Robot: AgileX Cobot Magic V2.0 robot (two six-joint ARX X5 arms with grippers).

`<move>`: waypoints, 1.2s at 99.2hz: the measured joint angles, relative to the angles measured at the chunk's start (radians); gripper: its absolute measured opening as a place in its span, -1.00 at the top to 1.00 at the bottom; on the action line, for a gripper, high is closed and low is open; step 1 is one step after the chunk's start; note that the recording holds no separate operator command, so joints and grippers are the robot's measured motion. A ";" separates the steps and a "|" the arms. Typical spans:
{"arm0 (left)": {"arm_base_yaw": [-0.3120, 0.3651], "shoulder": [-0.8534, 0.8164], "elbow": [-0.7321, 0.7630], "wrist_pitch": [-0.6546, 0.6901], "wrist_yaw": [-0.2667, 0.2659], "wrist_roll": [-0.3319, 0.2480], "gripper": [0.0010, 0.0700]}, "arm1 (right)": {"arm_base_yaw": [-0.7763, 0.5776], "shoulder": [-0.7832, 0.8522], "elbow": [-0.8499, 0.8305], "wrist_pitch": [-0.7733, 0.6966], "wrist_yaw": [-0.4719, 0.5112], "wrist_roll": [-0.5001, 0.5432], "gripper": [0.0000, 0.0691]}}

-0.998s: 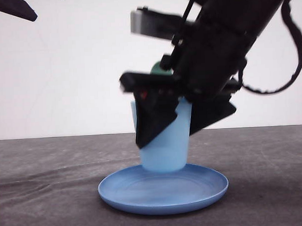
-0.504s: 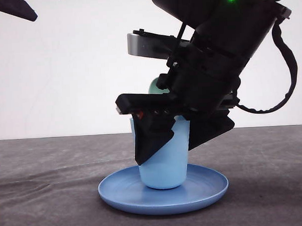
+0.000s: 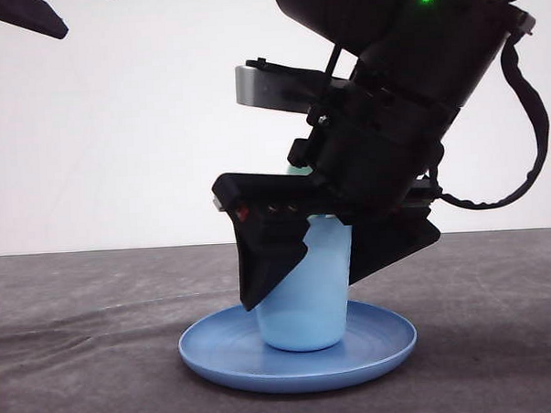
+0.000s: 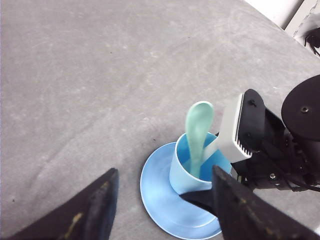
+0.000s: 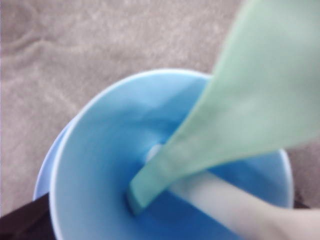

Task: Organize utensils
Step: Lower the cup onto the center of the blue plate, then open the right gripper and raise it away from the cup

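Spoon point(image 4: 198, 131) stands in the cup point(image 4: 186, 175), handle end down on the cup's bottom, bowl up above the rim and leaning. Fork point(image 5: 220, 197) is in the same cup, its white shaft lying under the spoon handle; tines not seen. Cup stands upright at the middle of the plate point(image 3: 218, 351).

Surface: dark grey matte tabletop point(image 3: 80, 343) w/ faint creases; plain white wall point(image 3: 117, 131) behind it.

Vs 1 s ago: cup was tilted and lifted at one edge, now flat on the plate; spoon bowl showed more above the right gripper, now mostly hidden in the front view. Right arm has shifted a bit lower.

Right gripper point(image 3: 337, 259) straddles the cup, one finger each side, set wide apart; whether they touch the cup, can't tell. Spoon & fork sit between those fingers. Left gripper point(image 4: 162, 207) hangs above and near the plate, fingers spread wide, holding nothing.
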 joint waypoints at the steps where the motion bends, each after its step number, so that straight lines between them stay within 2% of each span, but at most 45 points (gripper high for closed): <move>1: 0.000 0.000 0.000 0.000 0.000 0.000 0.00 | 0.000 0.000 0.000 0.000 -0.003 0.000 -0.58; 18: 0.000 0.000 0.000 -0.001 0.000 0.000 0.00 | 0.000 -0.011 0.000 -0.029 -0.029 0.005 -0.63; 39: 0.000 0.000 0.000 -0.011 0.000 0.000 0.00 | 0.000 -0.095 0.000 -0.106 -0.033 0.013 -0.97; 72: 0.000 0.000 0.000 -0.012 0.000 0.000 0.00 | 0.000 -0.274 0.000 -0.294 -0.057 0.018 -0.97; 102: 0.000 0.000 0.000 -0.019 0.000 0.000 0.00 | 0.000 -0.504 0.019 -0.471 -0.060 0.018 -0.97; 119: 0.000 0.000 0.000 -0.022 0.000 0.000 0.00 | 0.000 -0.610 0.095 -0.528 -0.001 0.017 -0.97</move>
